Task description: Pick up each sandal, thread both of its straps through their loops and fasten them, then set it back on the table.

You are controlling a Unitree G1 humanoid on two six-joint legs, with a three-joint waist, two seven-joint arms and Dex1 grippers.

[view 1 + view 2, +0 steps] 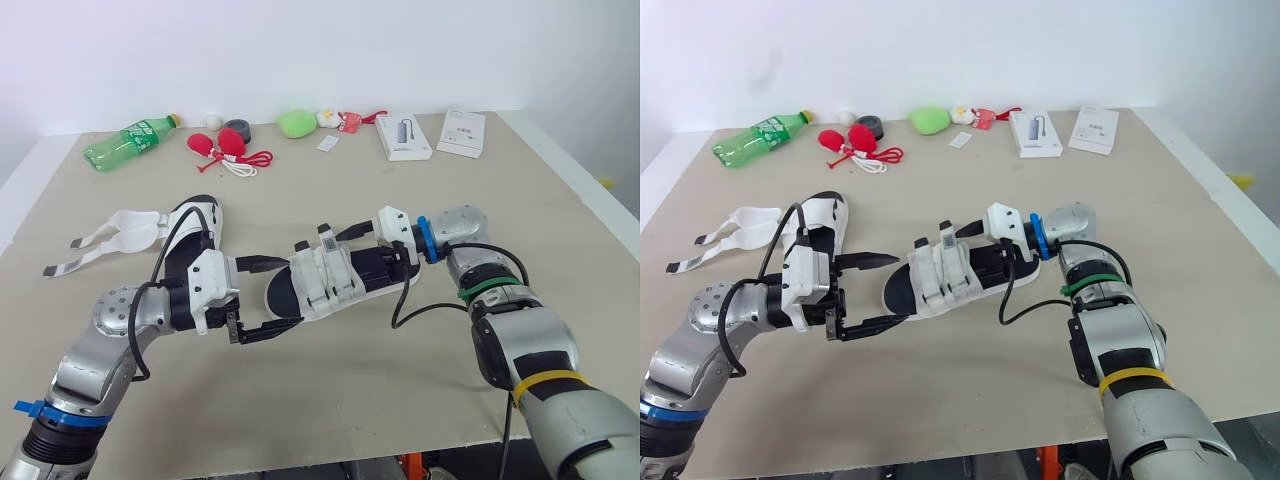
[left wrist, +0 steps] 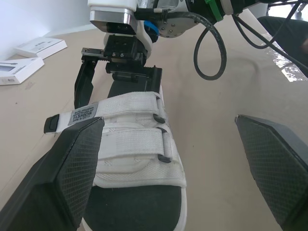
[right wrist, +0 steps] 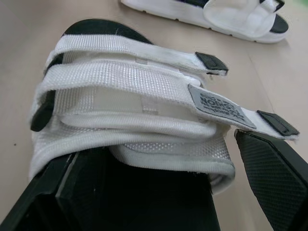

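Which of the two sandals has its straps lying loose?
The sandal on the robot's left: its white straps trail flat across the table. The middle sandal has both straps wrapped over its upper.

left arm (image 1: 125, 322): elbow bent, forearm reaching inward
left gripper (image 1: 290, 295): fingers spread wide
right gripper (image 2: 118, 95): fingers apart, pointing leftward

Left arm (image 1: 130, 318) hides the near end of the far sandal (image 1: 205, 215)
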